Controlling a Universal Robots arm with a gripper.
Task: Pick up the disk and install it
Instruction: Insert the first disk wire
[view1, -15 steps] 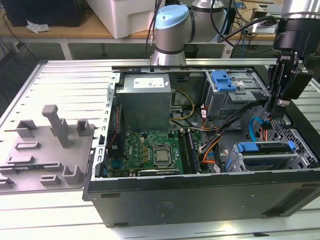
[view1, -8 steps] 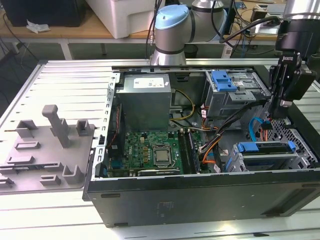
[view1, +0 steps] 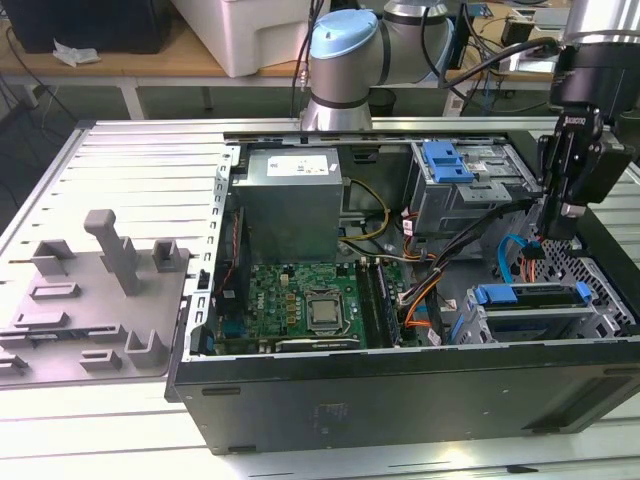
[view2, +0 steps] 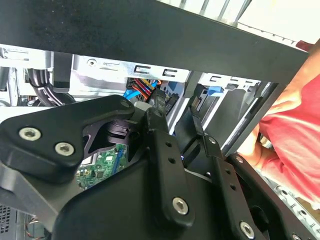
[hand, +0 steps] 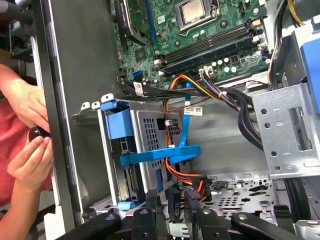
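Broadly, an open black computer case (view1: 400, 400) lies on its side on a silver table (view1: 130, 160) of ribbed aluminium slats. A grey moulded fixture plate (view1: 90, 300) lies on the same slats just beside the case, at the exterior view's left. Behind the table run wooden benches (view1: 150, 62) carrying a white box (view1: 250, 35) and a dark box (view1: 90, 20), and the arm's blue-capped joint (view1: 343, 45) rises at the table's far edge. Inside the case a green motherboard (view1: 300, 305) lies next to a large grey metal box (view1: 290, 205) with a white sticker, and a bare blue bracket (view1: 447, 160) sits on the upper metal bay. The disk (view1: 500, 296) sits in the lower drive cage at the exterior view's right, the edge of its blue carrier facing up. The gripper (view1: 556, 225) hangs inside the case above and just beside that cage, near a blue cable (view1: 512, 250). I cannot tell whether the claw is open or closed, or whether it has hold of anything. In the first wrist view a person's hand (hand: 30, 160), with a red sleeve behind it, pinches a small black object (hand: 35, 134) outside the case wall.
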